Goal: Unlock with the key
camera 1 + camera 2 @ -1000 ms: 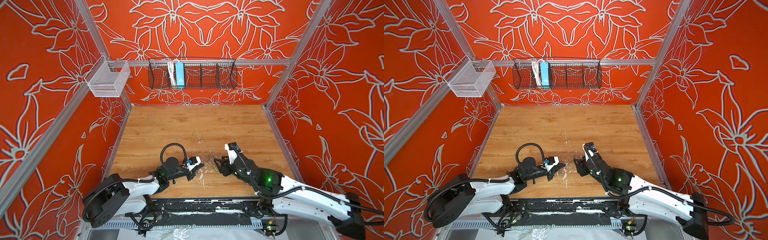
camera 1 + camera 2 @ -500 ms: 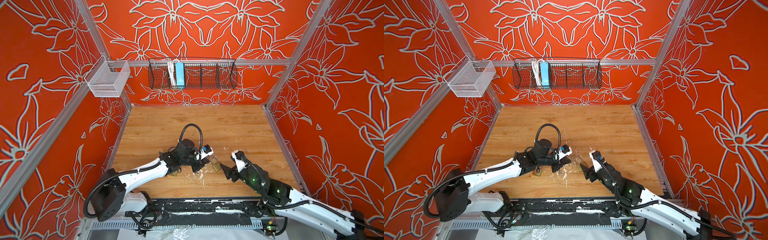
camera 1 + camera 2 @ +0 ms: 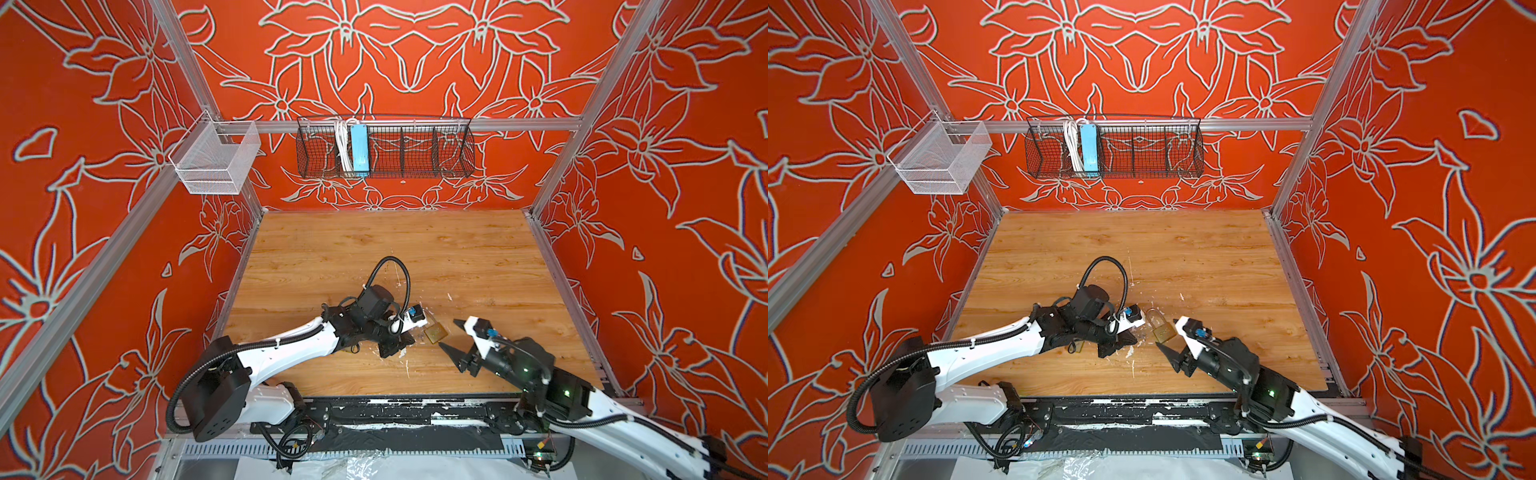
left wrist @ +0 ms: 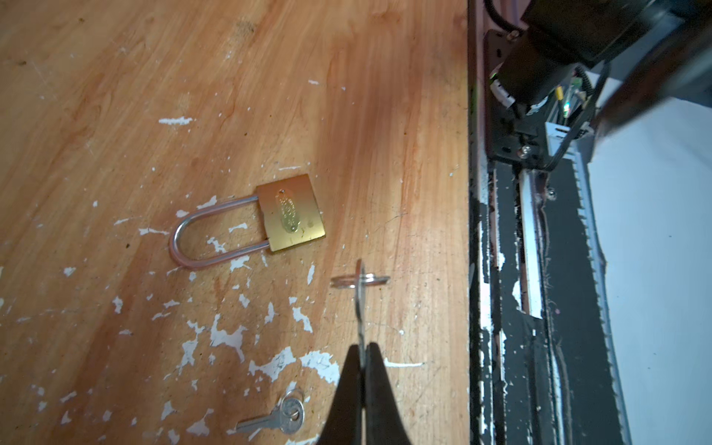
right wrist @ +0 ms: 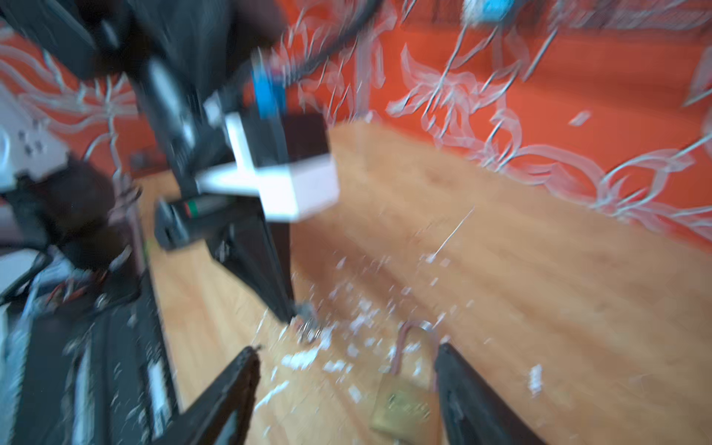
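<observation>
Padlock [image 4: 291, 217] flat on desk [image 4: 154, 96]; left end effector [image 4: 364, 346] clenched on key [image 4: 360, 304] beside it; right end effector [image 5: 346, 348] released, nearby

— Where's the padlock [image 4: 291, 219]?
— Flat on the table [image 4: 154, 96], near its front edge. Square brass body, oval plate facing up, and a long silver shackle with both legs seated in the body.
— And the key [image 4: 360, 308]?
— Silver, seen edge-on, pinched in the left tool [image 4: 364, 348], just beside the padlock's body and apart from it. A ring [image 4: 343, 281] threads its far end, so the blade seems to be the gripped end.
— Any other?
— A second key [image 4: 275, 418] lies flat on the table beside the tool.
</observation>
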